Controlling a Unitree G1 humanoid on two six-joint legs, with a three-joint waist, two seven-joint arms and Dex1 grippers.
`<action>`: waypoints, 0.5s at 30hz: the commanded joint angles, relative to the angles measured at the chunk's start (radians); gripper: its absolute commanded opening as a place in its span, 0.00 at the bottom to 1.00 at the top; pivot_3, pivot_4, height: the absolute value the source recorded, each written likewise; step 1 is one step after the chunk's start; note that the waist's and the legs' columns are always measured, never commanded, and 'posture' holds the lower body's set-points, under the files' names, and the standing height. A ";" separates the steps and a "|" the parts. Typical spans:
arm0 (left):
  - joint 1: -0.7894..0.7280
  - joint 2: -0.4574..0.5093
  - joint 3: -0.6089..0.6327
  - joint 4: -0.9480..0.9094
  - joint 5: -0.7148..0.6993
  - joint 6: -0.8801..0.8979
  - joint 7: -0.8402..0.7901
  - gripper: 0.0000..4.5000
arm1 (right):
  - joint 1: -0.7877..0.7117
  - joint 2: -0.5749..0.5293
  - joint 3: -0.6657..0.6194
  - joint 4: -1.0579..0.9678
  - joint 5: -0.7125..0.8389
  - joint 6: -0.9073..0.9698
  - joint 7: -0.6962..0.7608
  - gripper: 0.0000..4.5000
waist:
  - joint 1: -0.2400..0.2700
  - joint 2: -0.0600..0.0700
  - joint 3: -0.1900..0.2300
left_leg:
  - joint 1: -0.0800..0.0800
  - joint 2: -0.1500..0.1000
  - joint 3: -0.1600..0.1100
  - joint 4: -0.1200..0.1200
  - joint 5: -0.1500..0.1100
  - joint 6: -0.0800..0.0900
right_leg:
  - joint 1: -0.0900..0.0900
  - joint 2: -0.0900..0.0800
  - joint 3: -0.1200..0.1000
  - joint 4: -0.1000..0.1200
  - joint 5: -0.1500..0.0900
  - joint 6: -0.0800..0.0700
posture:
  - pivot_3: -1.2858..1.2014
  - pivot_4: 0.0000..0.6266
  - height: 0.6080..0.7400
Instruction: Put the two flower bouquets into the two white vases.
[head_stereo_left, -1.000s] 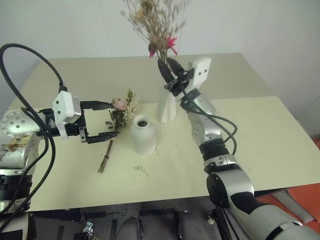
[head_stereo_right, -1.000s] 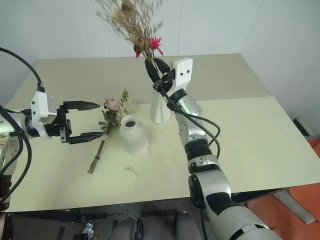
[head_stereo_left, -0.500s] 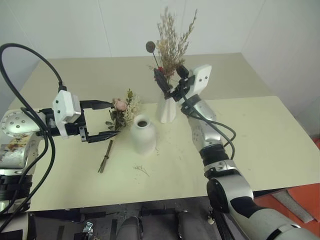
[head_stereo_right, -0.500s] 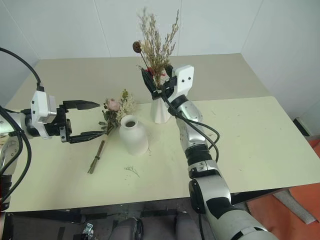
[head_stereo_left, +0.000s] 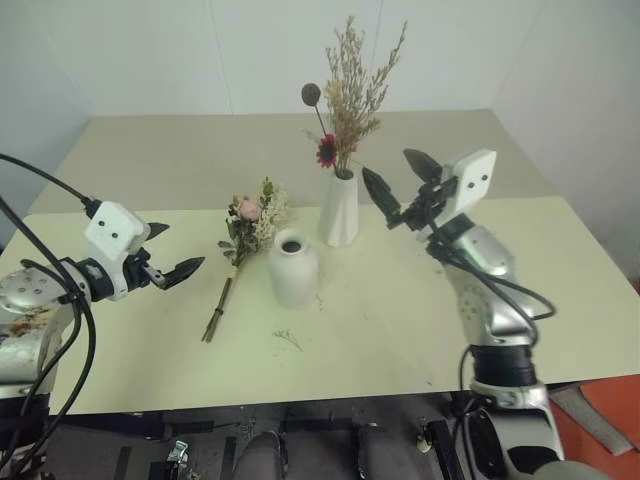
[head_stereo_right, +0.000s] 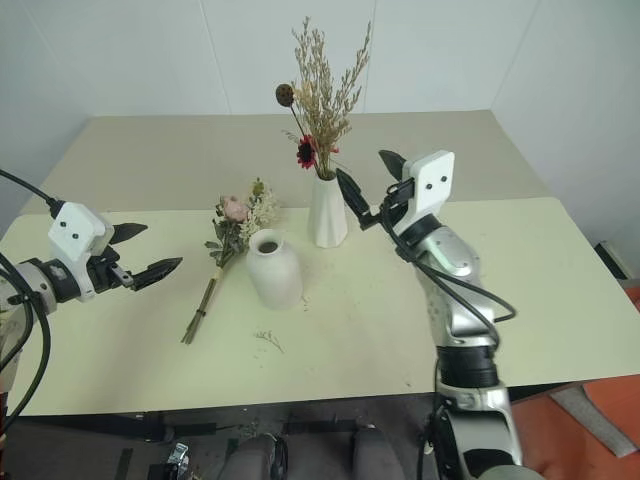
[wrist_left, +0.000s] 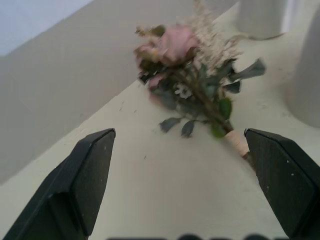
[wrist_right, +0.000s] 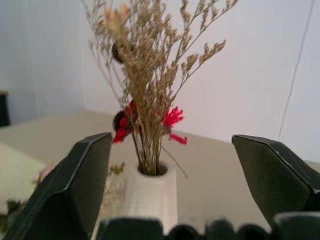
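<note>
Both claws stand wide apart with nothing in them: from the head camera I see my right gripper (head_stereo_left: 408, 183) raised just beside the tall vase (head_stereo_left: 340, 208), which holds the dried-grass bouquet (head_stereo_left: 347, 95) upright, while my left gripper (head_stereo_left: 172, 257) hangs near the rose bouquet (head_stereo_left: 245, 235) lying flat on the table (head_stereo_left: 400, 310) next to the squat vase (head_stereo_left: 293, 267). Through my left wrist camera the rose bouquet (wrist_left: 192, 92) lies beyond the spread fingers (wrist_left: 85, 175). My right wrist camera faces the tall vase (wrist_right: 152, 192) and its dried-grass bouquet (wrist_right: 147, 75).
</note>
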 joint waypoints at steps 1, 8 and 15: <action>-0.107 -0.012 -0.023 -0.037 -0.041 0.189 0.075 1.00 | 0.046 -0.146 0.026 -0.222 -0.008 0.183 0.044 1.00 | 0.012 0.000 0.000 | 0.000 0.000 0.002 0.000 0.000 0.000 | 0.001 0.000 -0.001 -0.001 0.000 0.000 | 0.52 0.24 1.00; -0.404 -0.005 -0.229 0.078 -0.084 0.517 0.029 1.00 | 0.118 -0.308 -0.008 -0.442 0.065 0.386 0.084 1.00 | 0.021 -0.001 -0.001 | 0.000 -0.001 0.003 0.001 0.000 0.000 | 0.002 0.001 -0.001 -0.003 0.000 0.000 | 0.52 0.24 1.00; -0.597 0.001 -0.483 0.229 -0.041 0.652 -0.040 1.00 | 0.129 -0.310 -0.026 -0.532 0.098 0.537 0.021 1.00 | 0.022 -0.002 -0.001 | -0.001 -0.001 0.003 0.001 0.000 0.000 | 0.002 0.001 -0.001 -0.003 0.000 0.000 | 0.52 0.24 1.00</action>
